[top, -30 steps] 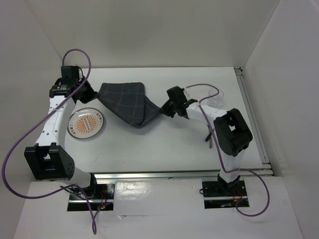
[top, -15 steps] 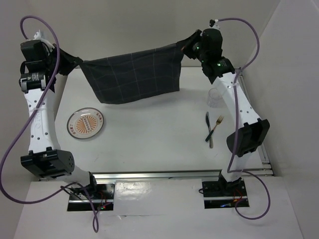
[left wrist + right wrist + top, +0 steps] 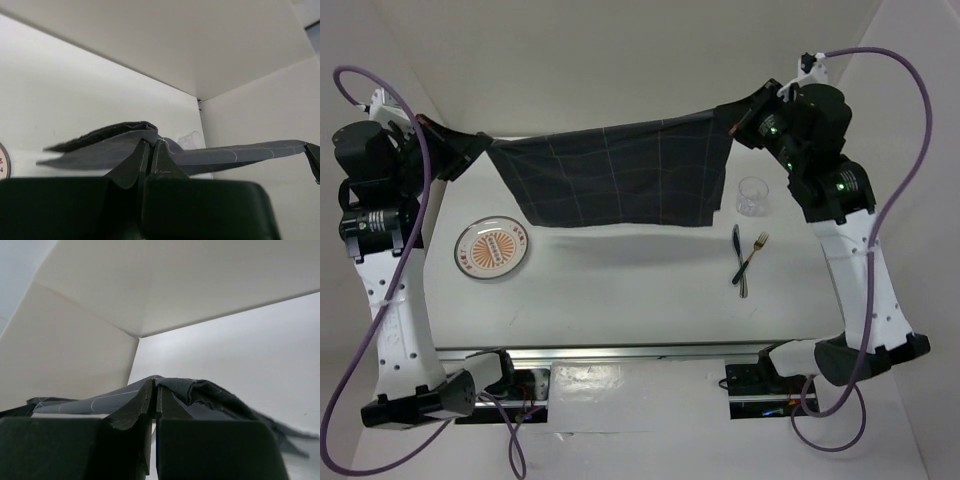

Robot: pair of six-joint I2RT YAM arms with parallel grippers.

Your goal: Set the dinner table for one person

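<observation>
Checked cloth (image 3: pixel 620 180) stretched across far side bars passage; plate (image 3: pixel 492 248) left; glass (image 3: pixel 752 196), fork (image 3: pixel 760 242), knife (image 3: pixel 736 238) right; open room over centre tabletop (image 3: pixel 620 290).

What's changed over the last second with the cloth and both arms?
The checked cloth, bunched on the dinner table a second ago, has been lifted off it and pulled wide. The left gripper swung out left and the right gripper out right, each shut on a top corner, so the cloth hangs stretched between them. The plate, glass, fork and knife stayed put.
</observation>
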